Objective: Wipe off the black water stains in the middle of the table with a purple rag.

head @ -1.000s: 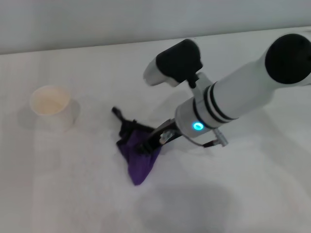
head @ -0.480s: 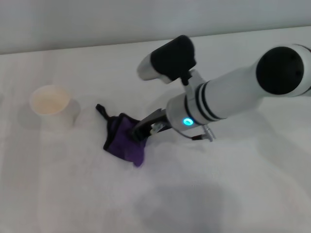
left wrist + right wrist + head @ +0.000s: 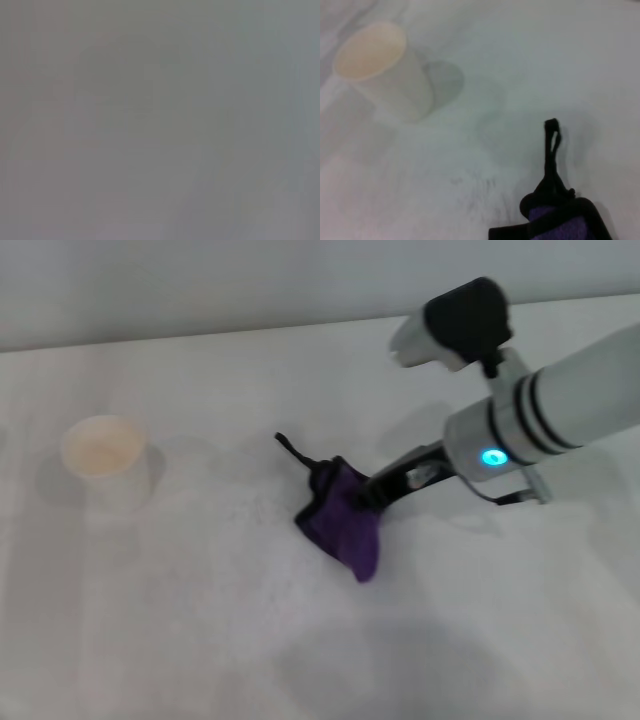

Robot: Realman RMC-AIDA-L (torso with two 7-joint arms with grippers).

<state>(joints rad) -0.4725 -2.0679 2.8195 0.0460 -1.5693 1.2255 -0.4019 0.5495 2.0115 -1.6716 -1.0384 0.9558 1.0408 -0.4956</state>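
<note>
My right pincer [image 3: 368, 492] is clenched on the soft purple rag with black edge trim [image 3: 343, 519], pressing the bunched cloth down on the broad white matte bench [image 3: 200, 640] near its middle. The rag's black loop tab [image 3: 288, 448] trails flat on the surface, pointing away from me and toward the cup. Just past the rag in my right wrist view, faint grey smears [image 3: 475, 187] mark the white top. Farther off on my left stands a white paper cup [image 3: 103, 456], upright, well apart from the rag. My left pincer is out of sight.
</note>
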